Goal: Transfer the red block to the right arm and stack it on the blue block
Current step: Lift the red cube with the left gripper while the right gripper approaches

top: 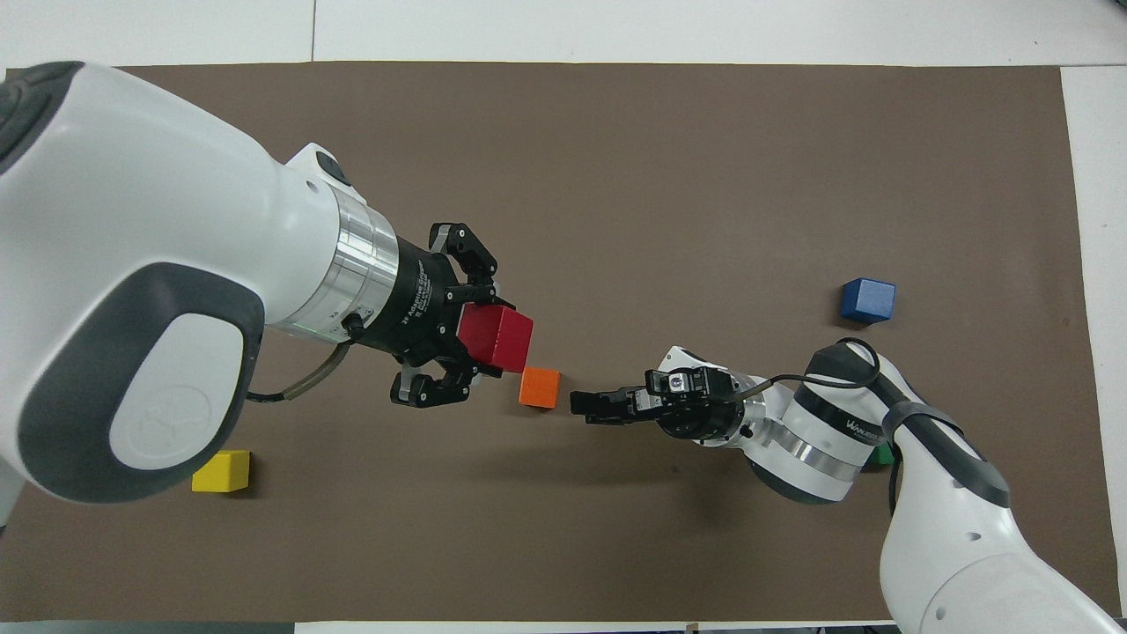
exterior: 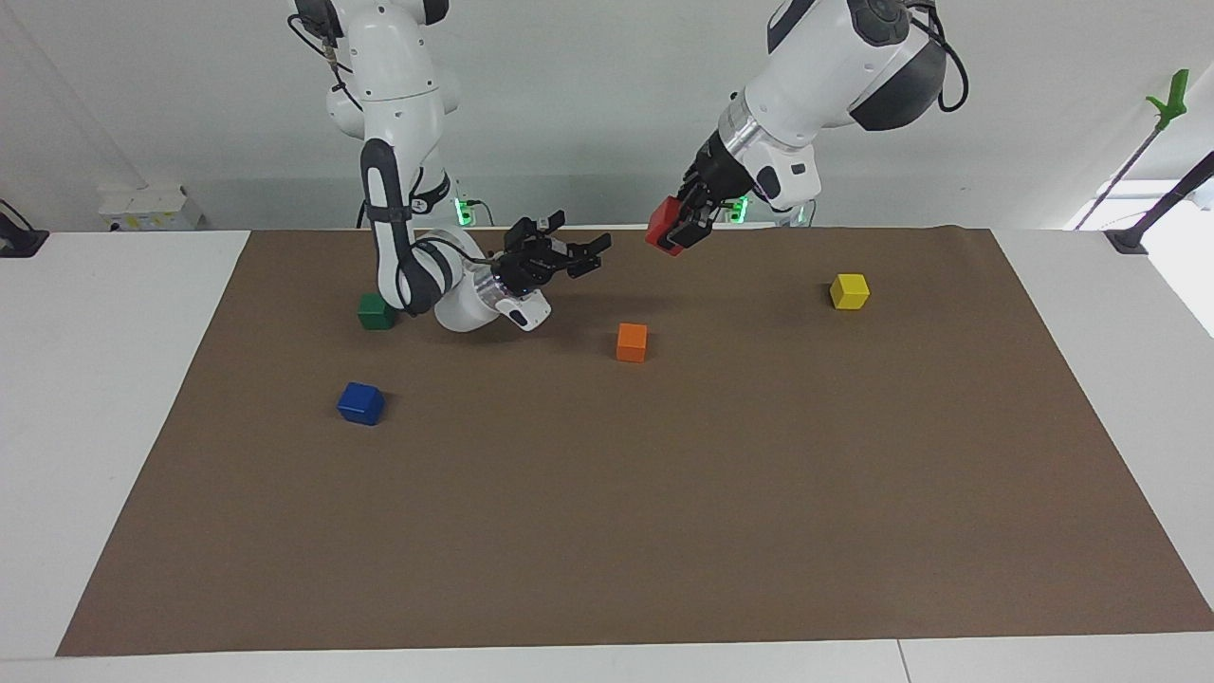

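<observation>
The red block hangs high in the air over the middle of the mat, with my left gripper shut on it. From overhead the red block and left gripper cover the spot beside the orange cube. My right gripper stands open and empty, held high and pointing sideways toward the red block, a gap apart from it. Seen from above, the right gripper sits close to the orange cube. The blue block rests alone on the mat toward the right arm's end.
An orange cube lies mid-mat. Toward the left arm's end a yellow cube sits on the mat. A dark green cube is beside the right arm's elbow. The brown mat covers the table.
</observation>
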Controlling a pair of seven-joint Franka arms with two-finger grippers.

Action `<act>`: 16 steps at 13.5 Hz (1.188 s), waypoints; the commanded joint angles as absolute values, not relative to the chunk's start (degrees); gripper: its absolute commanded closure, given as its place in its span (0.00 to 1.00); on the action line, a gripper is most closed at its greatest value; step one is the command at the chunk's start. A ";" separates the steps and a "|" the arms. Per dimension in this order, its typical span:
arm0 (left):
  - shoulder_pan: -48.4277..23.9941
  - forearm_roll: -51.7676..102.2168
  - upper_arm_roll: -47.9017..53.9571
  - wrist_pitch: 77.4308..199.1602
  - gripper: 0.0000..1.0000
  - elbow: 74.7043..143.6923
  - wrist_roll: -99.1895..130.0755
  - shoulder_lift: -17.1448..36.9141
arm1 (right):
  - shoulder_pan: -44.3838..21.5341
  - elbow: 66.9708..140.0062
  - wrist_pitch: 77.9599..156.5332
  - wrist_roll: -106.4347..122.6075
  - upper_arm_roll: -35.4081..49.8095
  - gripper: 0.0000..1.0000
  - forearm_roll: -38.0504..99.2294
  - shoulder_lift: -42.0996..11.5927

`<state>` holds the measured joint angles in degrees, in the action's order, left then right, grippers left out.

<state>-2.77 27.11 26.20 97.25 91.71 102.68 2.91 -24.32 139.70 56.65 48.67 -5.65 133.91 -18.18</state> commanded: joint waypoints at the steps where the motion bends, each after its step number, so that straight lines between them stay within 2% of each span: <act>1: -5.70 30.06 25.66 103.87 1.00 100.62 111.41 -3.07 | -24.96 138.96 56.16 50.80 -5.54 0.00 135.09 -19.34; 6: -9.67 32.33 25.66 106.95 1.00 102.92 120.12 -4.13 | -26.37 137.02 53.35 54.49 -5.45 0.00 135.62 -23.55; 8: -9.75 32.70 25.75 112.30 1.00 105.81 128.20 -5.00 | -26.46 136.24 53.35 54.14 -4.40 0.00 136.92 -23.55; 12: -12.04 32.70 25.75 117.76 1.00 111.96 128.41 -7.82 | -25.93 135.88 52.38 52.91 -1.32 0.00 140.53 -23.20; 16: -12.13 32.78 25.93 117.95 1.00 112.94 128.50 -8.26 | -25.67 135.88 52.56 51.52 -1.41 0.00 140.71 -23.20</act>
